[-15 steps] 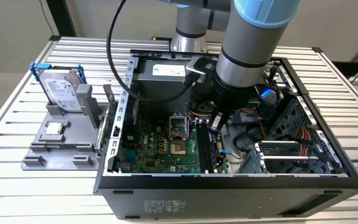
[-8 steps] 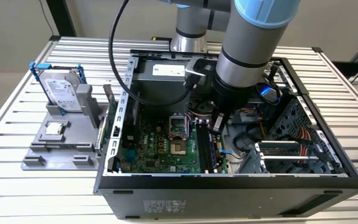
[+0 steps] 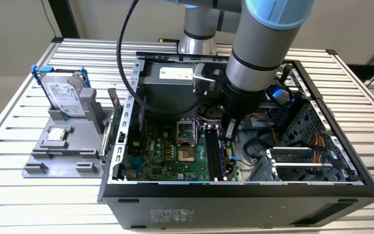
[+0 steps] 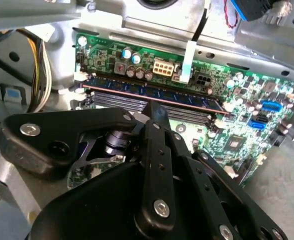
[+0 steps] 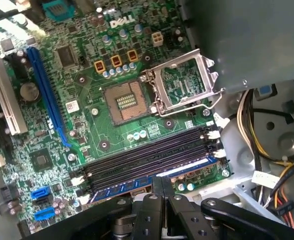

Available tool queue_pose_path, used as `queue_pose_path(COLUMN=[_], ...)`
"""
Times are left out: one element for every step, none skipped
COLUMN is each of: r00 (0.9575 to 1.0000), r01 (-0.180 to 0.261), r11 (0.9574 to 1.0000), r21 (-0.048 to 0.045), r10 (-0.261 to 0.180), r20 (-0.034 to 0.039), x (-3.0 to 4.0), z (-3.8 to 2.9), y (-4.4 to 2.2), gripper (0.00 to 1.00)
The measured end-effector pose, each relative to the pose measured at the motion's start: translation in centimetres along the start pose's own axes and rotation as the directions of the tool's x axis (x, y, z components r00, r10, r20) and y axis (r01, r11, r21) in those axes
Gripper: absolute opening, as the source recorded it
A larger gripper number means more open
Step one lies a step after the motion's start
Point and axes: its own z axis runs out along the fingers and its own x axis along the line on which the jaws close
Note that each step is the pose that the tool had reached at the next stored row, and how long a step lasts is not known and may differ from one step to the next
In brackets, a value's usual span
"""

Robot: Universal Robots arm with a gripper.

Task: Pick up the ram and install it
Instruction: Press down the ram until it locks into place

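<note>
Dark bluish-green, the ram point(image 4: 152, 95) stands on edge in the outermost of the motherboard's memory slots point(image 5: 147, 162), running the slot's whole length; in the first wrist view its blue face point(image 5: 132, 186) shows just beyond the black finger links. The gripper point(image 4: 149, 112) sits directly over the stick near its middle, its fingers drawn close together with the tips at the ram's top edge; whether they pinch it or only press on it cannot be told. In the exterior view the arm point(image 3: 258, 58) reaches straight down into the open computer case point(image 3: 239, 192), the gripper at the slots beside the empty processor socket point(image 3: 185, 130). Seating judged well under way: good practice is a square, vertical push, evenly spread, until the white end latches point(image 5: 78, 181) close. Beside the case, the grey parts tray point(image 3: 57, 156) carries the hard drive point(image 3: 64, 95).
</note>
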Motion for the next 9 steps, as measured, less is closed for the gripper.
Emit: queue_pose_path(r00=[0.9999,0.9997,0.9992,0.9986,0.9979,0.9969,0.9957,0.9942,0.9926], r01=[0.013,0.026,0.039,0.052,0.065,0.079,0.093,0.108,0.121], r11=[0.9999,0.9997,0.9992,0.9986,0.9979,0.9969,0.9957,0.9942,0.9926], r21=[-0.0003,-0.0005,-0.0008,-0.001,-0.0013,-0.0016,-0.0018,-0.0022,-0.0024], r10=[-0.013,-0.026,-0.039,-0.052,-0.065,-0.079,-0.093,-0.108,-0.121], r20=[-0.0003,-0.0005,-0.0007,-0.001,-0.0013,-0.0015,-0.0018,-0.002,-0.0023], x=[0.0,-0.01,-0.01,-0.01,-0.01,-0.01,-0.01,-0.01,-0.01], z=[0.0,0.0,0.0,0.0,0.0,0.0,0.0,0.0,0.0], y=[-0.01,-0.01,-0.02,-0.02,-0.03,-0.03,-0.03,-0.04,-0.04], gripper=[0.0,0.0,0.0,0.0,0.0,0.0,0.0,0.0,0.0])
